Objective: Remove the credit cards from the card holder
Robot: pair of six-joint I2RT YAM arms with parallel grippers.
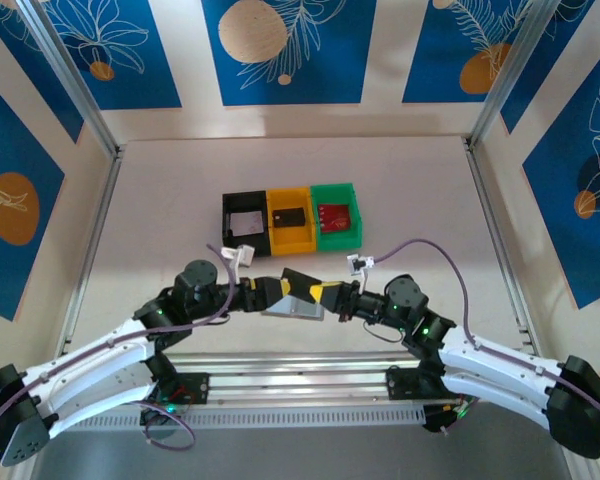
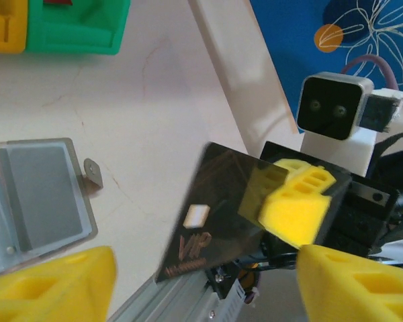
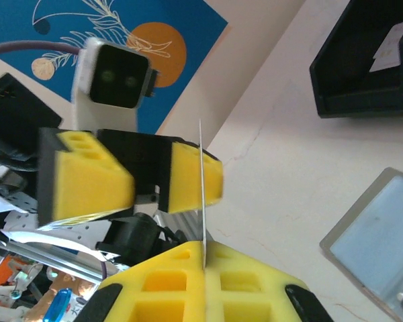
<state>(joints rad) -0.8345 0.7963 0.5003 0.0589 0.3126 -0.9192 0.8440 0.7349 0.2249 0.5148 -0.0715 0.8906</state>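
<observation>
Item 1. Small flat grey folding card holder [image 2: 40, 201] with pale translucent inner panels: lies opened out on the pale beige tabletop [image 1: 180, 200]. In the top view it sits at 6 o'clock of the row of bins, directly under the two meeting claws. In the left wrist view it is at 9 o'clock of the frame, and no claw touches it

Item 2. Dark glossy rectangular plastic credit card [image 2: 211, 221] with a small pale chip and "VIP" lettering: out of the holder, lifted off the table, tilted. Its 3 o'clock end, in the left wrist view, is pinched by the right gripper [image 3: 203, 261]; seen edge-on in the right wrist view, it is a thin upright line rising at 12 o'clock from that claw

Item 3. Right gripper, yellow foam pads: pressed together, clamped on the credit card

Item 4. Left gripper [image 3: 144, 181], yellow foam pads: standing apart. The card's free end lies in the gap between them; contact cannot be told

Item 5. Three open plastic bins in a touching row, at 12 o'clock of the claws in the top view:
- black bin [image 1: 226, 225], at 9 o'clock of the row, with a pale flat piece inside
- yellow bin [image 1: 290, 244], middle, with a dark flat card inside
- green bin [image 1: 336, 240], at 3 o'clock of the row, with a red flat card inside
</observation>
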